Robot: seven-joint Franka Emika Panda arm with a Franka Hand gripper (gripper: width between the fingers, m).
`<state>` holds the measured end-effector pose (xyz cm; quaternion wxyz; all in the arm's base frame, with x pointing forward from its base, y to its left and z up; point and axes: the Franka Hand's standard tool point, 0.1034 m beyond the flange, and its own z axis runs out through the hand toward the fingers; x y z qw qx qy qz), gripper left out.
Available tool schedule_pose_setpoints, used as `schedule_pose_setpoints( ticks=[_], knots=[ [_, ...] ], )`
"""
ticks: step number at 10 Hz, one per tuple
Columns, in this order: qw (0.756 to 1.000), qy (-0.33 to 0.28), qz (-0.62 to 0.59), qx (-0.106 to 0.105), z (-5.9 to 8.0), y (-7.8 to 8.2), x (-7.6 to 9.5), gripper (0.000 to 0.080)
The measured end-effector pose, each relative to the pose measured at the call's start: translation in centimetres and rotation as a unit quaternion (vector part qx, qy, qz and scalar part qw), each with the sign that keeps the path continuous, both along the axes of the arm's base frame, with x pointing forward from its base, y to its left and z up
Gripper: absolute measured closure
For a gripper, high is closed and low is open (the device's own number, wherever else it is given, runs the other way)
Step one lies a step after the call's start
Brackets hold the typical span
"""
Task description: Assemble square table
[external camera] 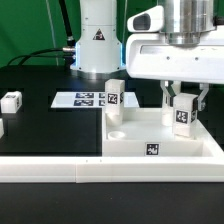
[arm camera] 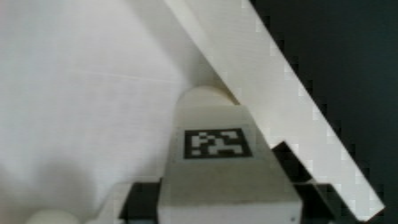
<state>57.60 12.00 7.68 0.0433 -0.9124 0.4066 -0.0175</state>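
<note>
Exterior view: hand [external camera: 182,104] clamps a leg [external camera: 182,118] over the tray-like top [external camera: 135,136] (second leg [external camera: 113,96] at its corner).

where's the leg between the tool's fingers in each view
Exterior view: the leg stands upright between the tool's fingers, over the tabletop's front corner on the exterior view's right.
Wrist view: the leg is close up in the middle, against the tabletop and beside its raised rim.
Shared landmark: the black-and-white tag on the leg's face.
</note>
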Motion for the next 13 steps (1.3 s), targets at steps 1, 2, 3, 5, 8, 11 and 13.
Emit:
schedule_pose_setpoints(
  ticks=[1,2,3,5,8,11,13],
  knots=[
    [0.998,0.003,-0.055,0.002,0.00,0.03,0.00,0.0508],
    [0.996,0.006,-0.091,0.006,0.00,0.03,0.00,0.0508],
    [0.993,0.008,-0.115,0.011,0.00,-0.04,0.02,0.0508],
    [0.989,0.011,-0.147,0.017,-0.01,0.07,-0.02,0.0508],
    [0.998,0.006,-0.061,0.011,0.03,-0.06,0.03,0.0185],
    [0.994,-0.004,0.106,-0.001,-0.07,0.00,0.00,0.0151],
    [0.978,-0.010,0.206,-0.011,-0.09,0.08,0.00,0.0150]
  ],
)
